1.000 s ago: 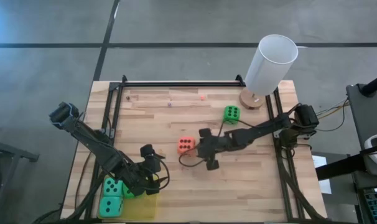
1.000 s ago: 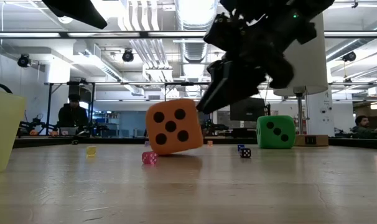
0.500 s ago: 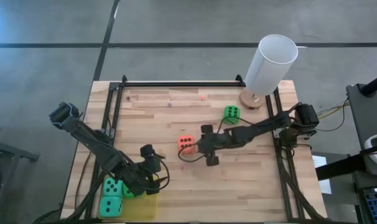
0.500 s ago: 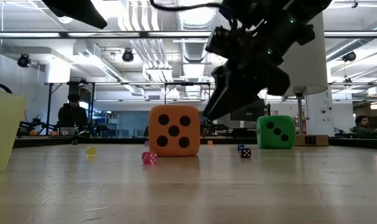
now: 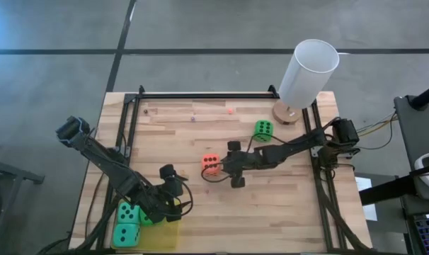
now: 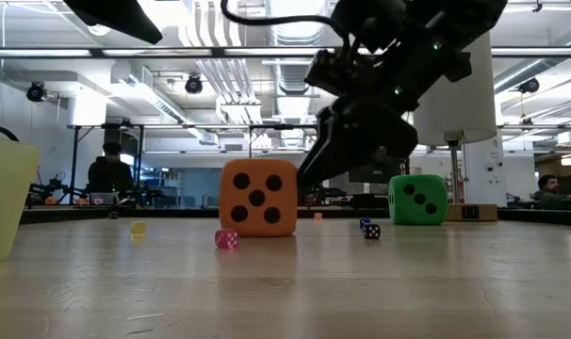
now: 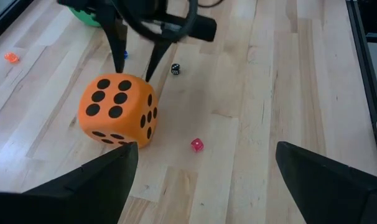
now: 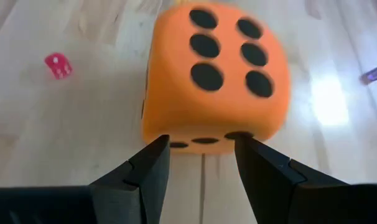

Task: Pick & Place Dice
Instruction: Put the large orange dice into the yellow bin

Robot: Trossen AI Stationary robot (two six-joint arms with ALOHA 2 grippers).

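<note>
An orange-red die (image 5: 210, 164) lies flat on the table's middle, six pips up. My right gripper (image 5: 221, 166) is open and reaches in from the table's right. Its two fingers (image 7: 118, 57) slant down just behind the die's right-facing side. A green die (image 5: 263, 129) rests on the table farther back. Two teal dice (image 5: 127, 212) and another green die (image 5: 149, 217) lie in a yellow container (image 5: 168, 237) at the near left. My left gripper (image 7: 207, 146) hangs open above that corner, with nothing between its fingers. My right gripper's fingertips (image 8: 156, 157) stand by the upper part of the orange-red die's right-facing side (image 8: 204, 142), slanting down from the table's right. I cannot tell whether they touch it. The die sits flat on the table.
A tall white cylinder (image 5: 310, 71) stands on a round wooden base at the far right corner. Tiny loose dice lie about: a red one (image 7: 196, 145), a black one (image 7: 174, 68), and a yellow one (image 6: 138, 227). A black frame runs along the table's edges (image 5: 200, 95).
The orange-red die stood tipped on one edge a second ago and now lies flat on the table. My right gripper has tipped a little lower toward the die, with its fingers still apart.
</note>
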